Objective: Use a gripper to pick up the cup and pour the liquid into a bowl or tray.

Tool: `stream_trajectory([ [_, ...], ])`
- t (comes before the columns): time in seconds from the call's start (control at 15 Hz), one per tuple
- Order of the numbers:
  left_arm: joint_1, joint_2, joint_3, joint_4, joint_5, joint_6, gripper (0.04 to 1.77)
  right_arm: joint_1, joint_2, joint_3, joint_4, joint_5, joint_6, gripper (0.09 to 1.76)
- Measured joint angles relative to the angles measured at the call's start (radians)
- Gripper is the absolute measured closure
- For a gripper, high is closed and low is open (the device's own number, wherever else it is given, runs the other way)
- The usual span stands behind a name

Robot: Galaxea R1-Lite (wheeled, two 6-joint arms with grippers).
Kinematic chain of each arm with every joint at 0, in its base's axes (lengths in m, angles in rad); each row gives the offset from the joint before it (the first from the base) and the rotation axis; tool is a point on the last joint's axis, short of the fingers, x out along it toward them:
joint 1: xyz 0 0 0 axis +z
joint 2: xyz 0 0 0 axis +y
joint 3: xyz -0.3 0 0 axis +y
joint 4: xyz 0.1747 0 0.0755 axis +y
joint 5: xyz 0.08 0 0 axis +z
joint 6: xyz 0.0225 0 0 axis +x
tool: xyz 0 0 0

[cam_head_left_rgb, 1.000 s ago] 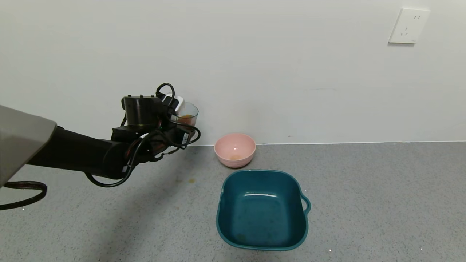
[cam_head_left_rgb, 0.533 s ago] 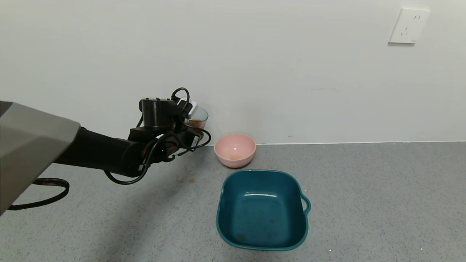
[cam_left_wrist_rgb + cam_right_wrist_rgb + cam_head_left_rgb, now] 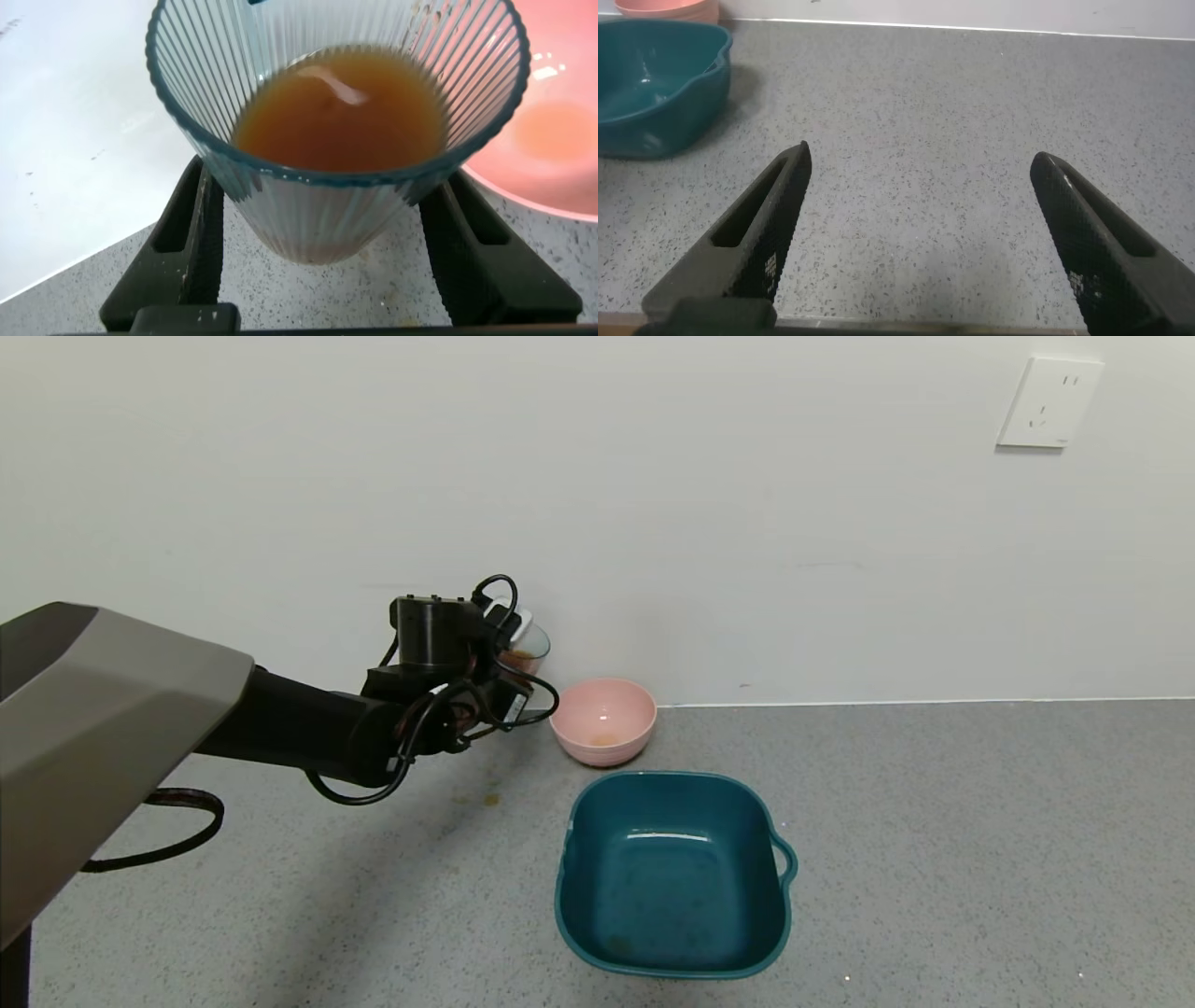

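My left gripper [image 3: 509, 663] is shut on the ribbed pale blue-green cup [image 3: 528, 651] and holds it upright above the floor, just left of the pink bowl [image 3: 602, 720]. In the left wrist view the cup [image 3: 318, 210] sits between both black fingers [image 3: 187, 243] and holds orange-brown liquid [image 3: 341, 112]. The pink bowl's rim [image 3: 523, 191] shows beside it, with an orange trace inside. My right gripper [image 3: 920, 168] is open and empty above bare floor; it is out of the head view.
A dark teal square basin [image 3: 672, 875] with a handle stands in front of the pink bowl; it also shows in the right wrist view [image 3: 654, 89]. A white wall with a socket [image 3: 1047, 403] runs behind. A small orange stain [image 3: 489, 799] marks the grey floor.
My left gripper has carried the cup to the right, toward the pink bowl, and slightly lower. The bowl and basin have not moved.
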Motion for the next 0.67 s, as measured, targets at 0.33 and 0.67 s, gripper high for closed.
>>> stream_trajectory([
  [0.33, -0.029, 0.018, -0.025, 0.016, 0.034, 0.047, 0.57, 0.0, 0.0, 0.0, -0.001, 0.0, 0.0, 0.14],
  [0.67, -0.044, 0.036, -0.051, 0.037, 0.061, 0.078, 0.57, 0.0, 0.0, 0.0, -0.002, 0.002, 0.0, 0.14],
])
